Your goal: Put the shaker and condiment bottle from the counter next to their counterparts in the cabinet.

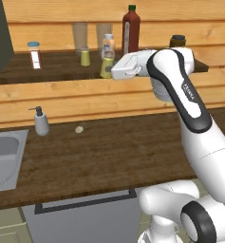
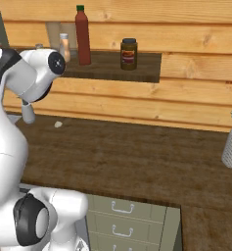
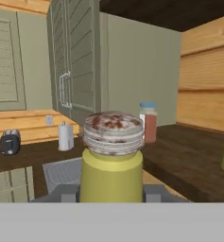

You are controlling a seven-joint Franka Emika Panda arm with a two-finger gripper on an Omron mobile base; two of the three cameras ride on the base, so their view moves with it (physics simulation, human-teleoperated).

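Yellow-green and round, the shaker (image 3: 112, 160) sits clamped in the jaws, held up at the front edge of the cabinet (image 1: 61, 71) shelf. A second shaker (image 1: 85, 57) just like it stands further back on the shelf. Near them are a peach bottle (image 1: 108, 46), the tall red bottle (image 1: 131, 29) with a green cap, and a squat brown jar (image 2: 129, 54). Another small jar (image 1: 34, 54) with a blue lid stands off to the left. Below, the dark wood surface (image 1: 114, 152) holds a grey soap pump (image 1: 41, 122) beside a steel sink (image 1: 4, 154). Light wood planks cover the wall.
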